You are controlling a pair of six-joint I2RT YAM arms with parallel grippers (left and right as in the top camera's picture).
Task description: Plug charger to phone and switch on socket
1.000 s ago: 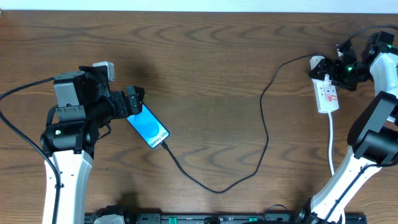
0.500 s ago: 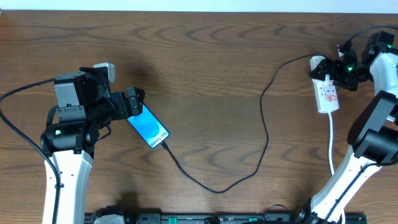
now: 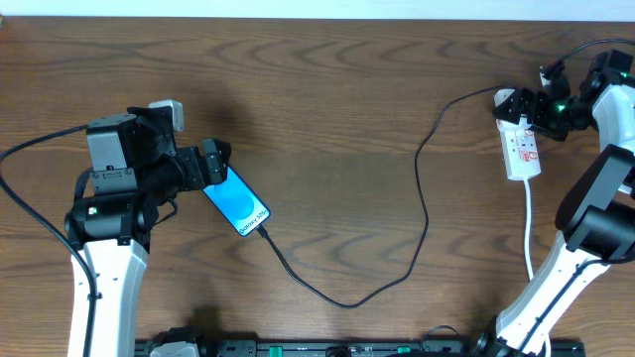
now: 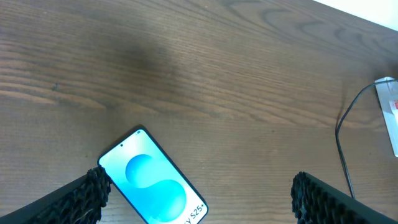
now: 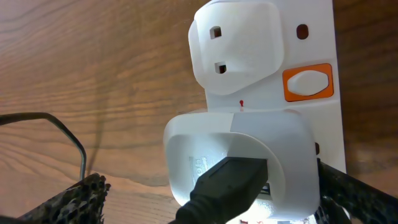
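Observation:
The phone [image 3: 236, 203] lies face up on the table, screen light blue. It also shows in the left wrist view [image 4: 152, 183]. The charger, a thin black cable [image 3: 425, 213], runs from the phone's lower end in a loop to a white adapter [image 5: 239, 155] plugged into the socket [image 3: 522, 149]. My left gripper [image 3: 213, 167] is open over the phone's upper end, its fingers [image 4: 78, 199] wide apart. My right gripper [image 3: 528, 107] is open, its fingers [image 5: 68, 202] either side of the adapter. An orange-framed switch [image 5: 308, 82] shows on the socket [image 5: 317, 37].
The socket's white cord [image 3: 529, 233] runs toward the table's front past the right arm's base. The socket's edge [image 4: 392, 118] and the cable [image 4: 342, 140] show at the right of the left wrist view. A black rail [image 3: 347, 347] lies along the front edge.
My right gripper has shifted slightly toward the adapter end of the socket. The left arm, phone and cable have not moved.

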